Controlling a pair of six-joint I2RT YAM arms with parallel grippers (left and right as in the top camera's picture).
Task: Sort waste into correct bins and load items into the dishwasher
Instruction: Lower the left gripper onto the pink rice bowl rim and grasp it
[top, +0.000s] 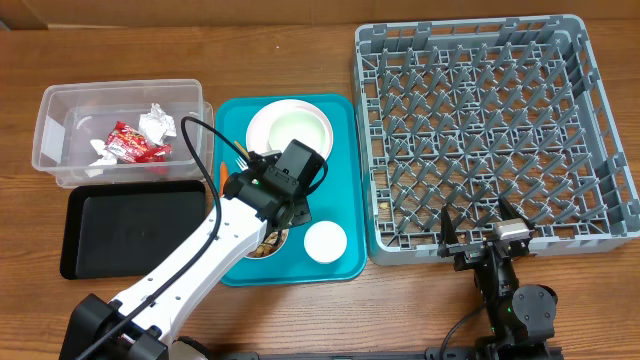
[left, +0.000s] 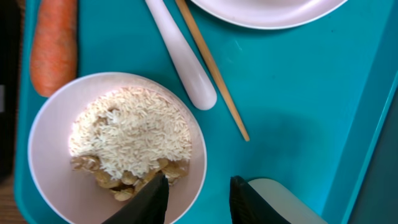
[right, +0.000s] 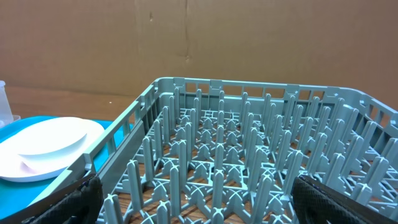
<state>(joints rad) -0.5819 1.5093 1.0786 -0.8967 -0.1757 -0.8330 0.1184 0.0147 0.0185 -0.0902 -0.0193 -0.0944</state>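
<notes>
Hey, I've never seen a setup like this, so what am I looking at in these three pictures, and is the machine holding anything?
These are two robot arms at a table, each ending in a two-finger gripper. One picture looks down from above; the other two come from cameras on the wrists. On the table sit a grey dish rack, a teal tray, a clear tub with a red wrapper and paper wads, and a black tray. The teal tray carries a plate, a small cup, a carrot, a chopstick and a bowl of rice. The left gripper is open, its fingers higher than the bowl's rim, gripping nothing. The right gripper sits wide open by the rack, empty.
</notes>
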